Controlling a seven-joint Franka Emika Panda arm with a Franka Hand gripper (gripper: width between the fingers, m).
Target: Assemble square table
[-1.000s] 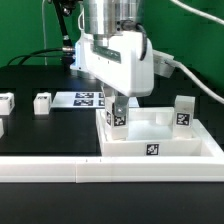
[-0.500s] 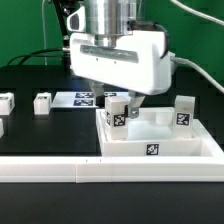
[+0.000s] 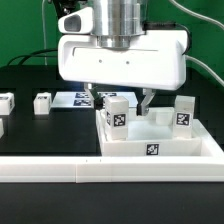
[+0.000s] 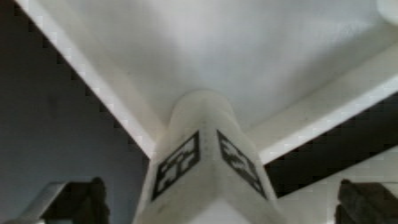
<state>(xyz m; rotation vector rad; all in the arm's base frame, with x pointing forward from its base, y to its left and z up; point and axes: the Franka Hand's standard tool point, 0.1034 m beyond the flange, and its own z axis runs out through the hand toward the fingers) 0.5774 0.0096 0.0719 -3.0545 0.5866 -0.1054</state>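
One spread gripper (image 3: 123,104) over one large white plastic square slab (image 3: 160,141).
Two small white upright legs: first leg (image 3: 118,117) between its fingers, second leg (image 3: 183,111) alongside.

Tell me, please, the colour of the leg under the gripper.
White leg, black-patterned tags; wrist view.

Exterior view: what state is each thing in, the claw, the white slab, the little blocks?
gripper: open, straddling the near leg, not gripping.
near leg: upright in a slab corner.
far leg: upright in another corner.
square table slab: flat, rim up.
loose legs: lying unattached, off the slab.
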